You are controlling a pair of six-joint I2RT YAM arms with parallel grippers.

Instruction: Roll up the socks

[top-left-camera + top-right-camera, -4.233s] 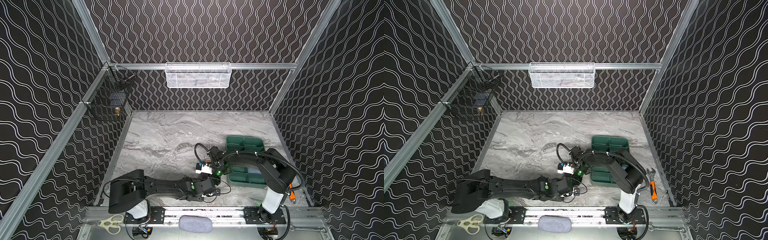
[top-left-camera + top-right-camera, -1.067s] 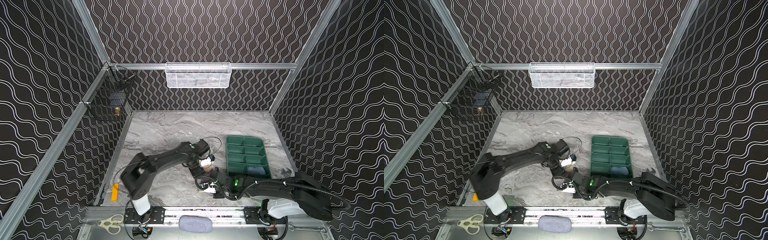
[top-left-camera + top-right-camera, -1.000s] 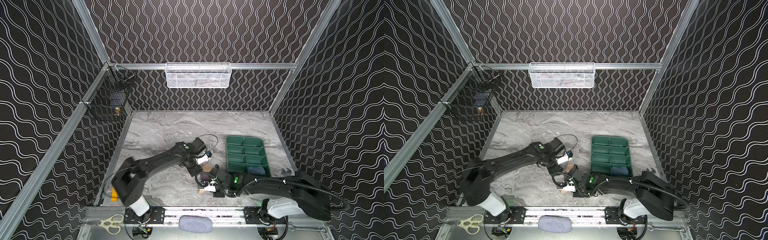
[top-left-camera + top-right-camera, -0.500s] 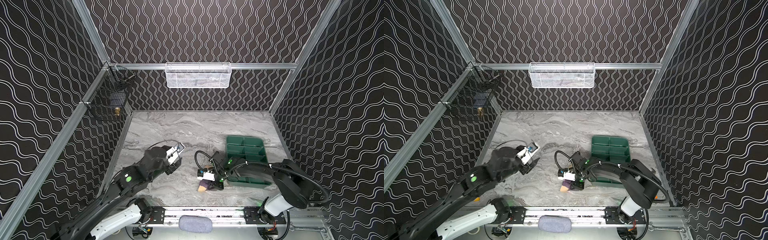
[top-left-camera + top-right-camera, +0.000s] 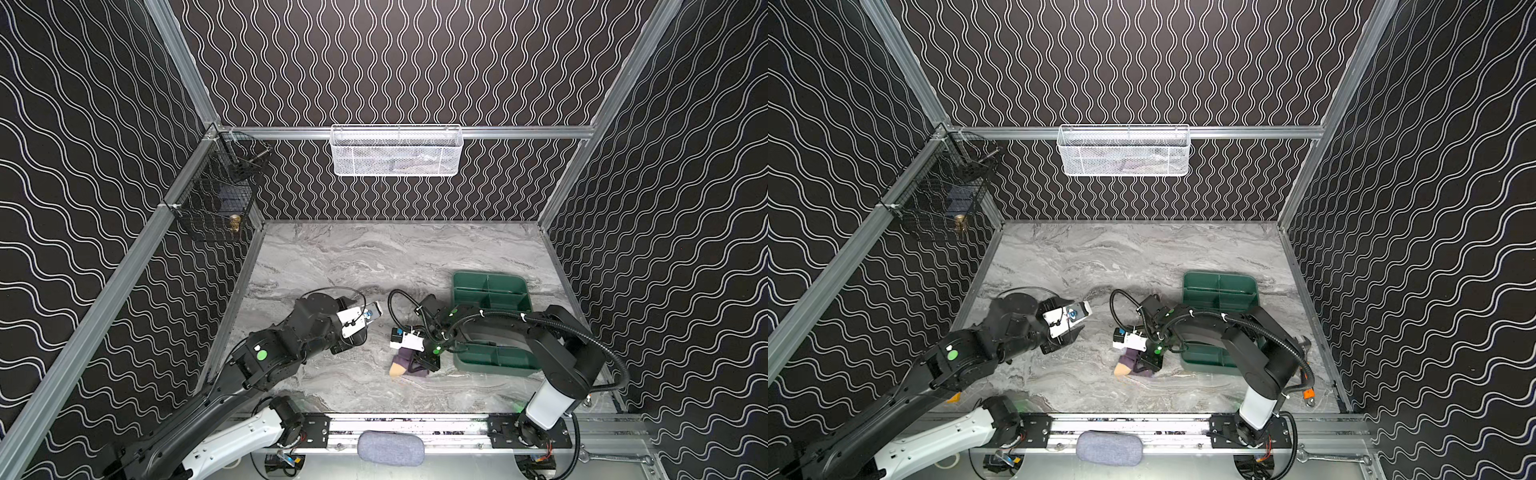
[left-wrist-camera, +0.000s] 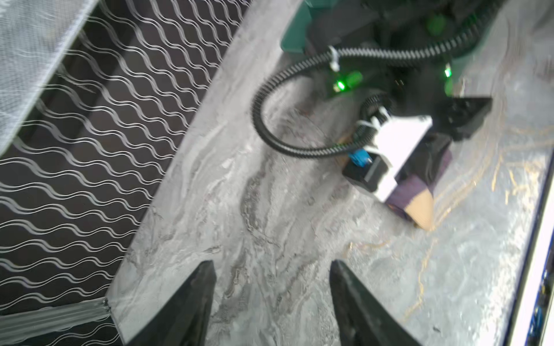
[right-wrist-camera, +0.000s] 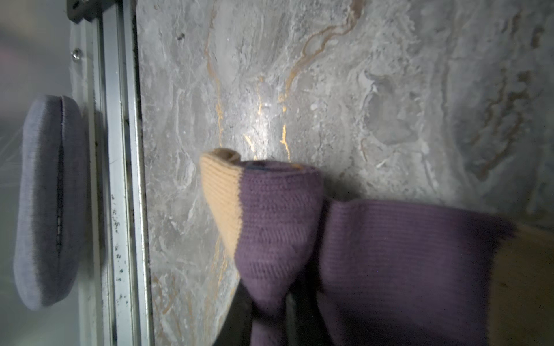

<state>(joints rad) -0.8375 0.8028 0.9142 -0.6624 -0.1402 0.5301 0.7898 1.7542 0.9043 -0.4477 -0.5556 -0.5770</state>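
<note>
Now my right gripper (image 7: 266,311) is pinching the part-rolled ribbed purple sock with the tan toe (image 7: 278,215) down on the grey marble table (image 5: 374,257). The tan end points away from its tips, toward my left gripper (image 6: 271,284), which is spread, empty and well apart. Bare table lies between them. A green plastic tray (image 5: 490,282) sits just beside the right one.

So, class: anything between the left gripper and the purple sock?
Nothing lies on the table between left gripper and purple sock; the right gripper, shut on the sock, hangs its wrist camera just above it.
</note>
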